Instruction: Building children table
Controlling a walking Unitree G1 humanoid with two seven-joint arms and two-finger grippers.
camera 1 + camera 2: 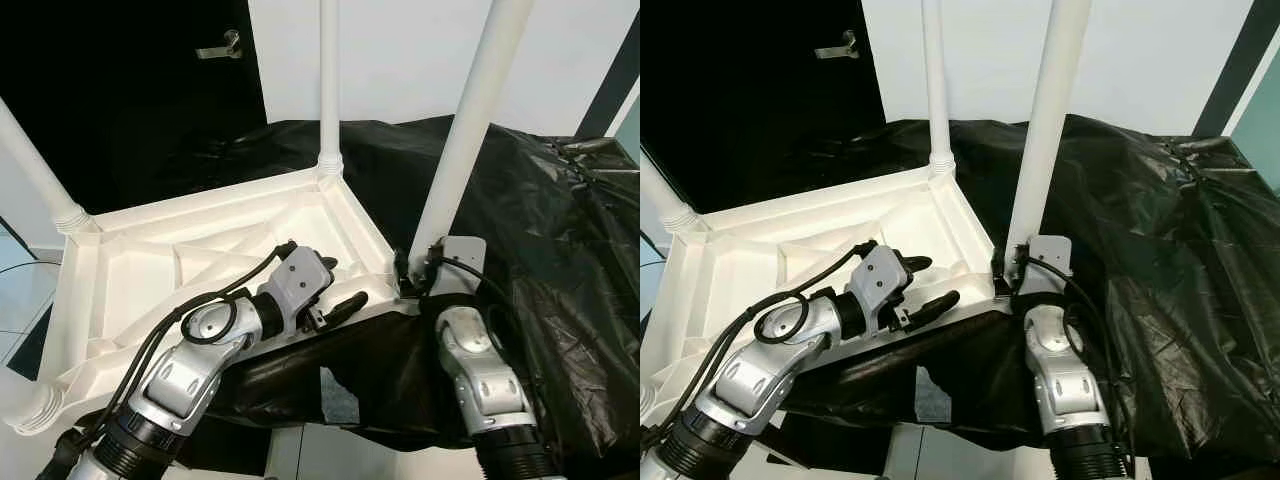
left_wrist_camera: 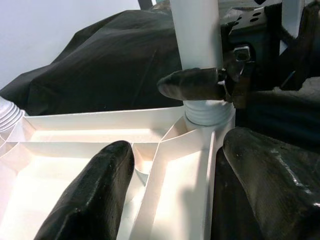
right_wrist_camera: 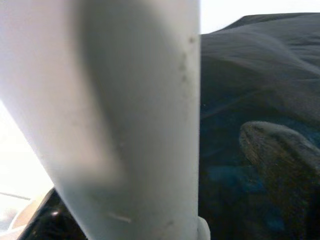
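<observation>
The white children's table top (image 1: 190, 260) lies upside down on a black plastic sheet (image 1: 540, 220), ribs up, with legs standing in its corners. My right pincer (image 1: 415, 268) is open at the base of the near-corner leg (image 1: 465, 130), just above its threaded socket. My left pincer (image 1: 335, 290) rests open astride the table top's rim beside that same socket, one finger inside the frame and one outside.

I judge the main risk to be the leg seating crooked: it leans a little, and twisting it that way could cross the thread or lever the top sideways on the slippery sheet. Beyond the rim by that corner the sheet drops away, so room there is scant; inside the frame it is open between the ribs.
</observation>
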